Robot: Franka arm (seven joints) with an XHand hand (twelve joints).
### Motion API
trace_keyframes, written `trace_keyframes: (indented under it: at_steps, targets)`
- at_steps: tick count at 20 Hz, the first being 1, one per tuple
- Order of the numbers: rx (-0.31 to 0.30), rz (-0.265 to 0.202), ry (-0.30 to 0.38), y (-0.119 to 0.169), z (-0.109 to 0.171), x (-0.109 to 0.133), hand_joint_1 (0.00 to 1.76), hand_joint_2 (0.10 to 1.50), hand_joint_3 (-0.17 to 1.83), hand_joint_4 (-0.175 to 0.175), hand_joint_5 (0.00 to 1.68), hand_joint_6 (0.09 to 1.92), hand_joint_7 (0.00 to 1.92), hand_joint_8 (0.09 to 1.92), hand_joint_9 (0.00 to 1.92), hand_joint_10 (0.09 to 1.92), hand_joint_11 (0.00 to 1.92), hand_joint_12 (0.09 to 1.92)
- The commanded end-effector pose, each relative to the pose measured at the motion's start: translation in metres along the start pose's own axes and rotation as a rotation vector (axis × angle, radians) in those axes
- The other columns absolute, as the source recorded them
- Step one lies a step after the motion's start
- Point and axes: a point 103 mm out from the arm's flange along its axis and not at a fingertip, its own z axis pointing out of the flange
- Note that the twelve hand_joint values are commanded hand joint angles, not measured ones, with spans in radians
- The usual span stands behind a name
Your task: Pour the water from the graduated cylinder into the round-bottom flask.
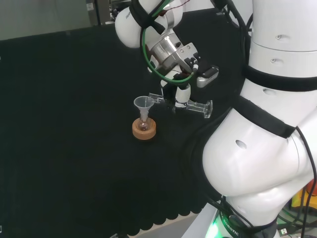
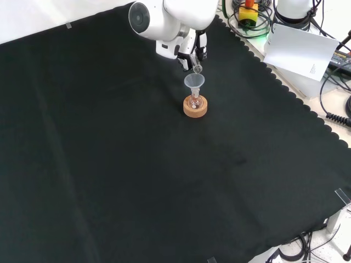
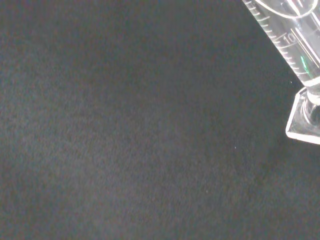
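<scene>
— where's the graduated cylinder (image 1: 190,105)?
— lying almost level in the hand (image 1: 181,94), fingers curled round it, mouth at the funnel (image 1: 144,103) in the round-bottom flask (image 1: 144,124) on its cork ring (image 1: 144,130).
— markings?
— clear glass, printed scale lines.

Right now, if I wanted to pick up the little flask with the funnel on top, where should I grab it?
Probably by the cork ring under the flask, coming from the left in the head view. The ring is wide and solid. The funnel just sits in the thin neck and could tip. On the right, the hand holds the measuring tube tipped nearly flat, its spout by the funnel.
</scene>
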Motion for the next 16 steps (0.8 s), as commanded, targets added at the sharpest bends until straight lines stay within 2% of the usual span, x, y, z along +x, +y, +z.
trace_keyframes:
  at_steps: [1,7,12,16]
  targets:
    - [0.035,0.013,-0.019,-0.002,-0.004,0.003,1.13,1.15,-0.02,-0.132,0.95,1.08,1.25,0.31,1.41,0.09,1.34,0.7]
    - [0.051,0.031,-0.025,-0.008,-0.011,0.002,1.13,1.15,-0.02,-0.132,0.95,1.08,1.25,0.31,1.41,0.09,1.33,0.7]
    - [0.091,0.053,-0.034,-0.011,-0.014,0.002,1.13,1.15,-0.02,-0.132,0.95,1.08,1.25,0.31,1.42,0.09,1.33,0.7]
    - [0.106,0.051,-0.031,-0.012,-0.017,0.004,1.13,1.15,-0.02,-0.132,0.95,1.08,1.26,0.31,1.42,0.09,1.33,0.7]
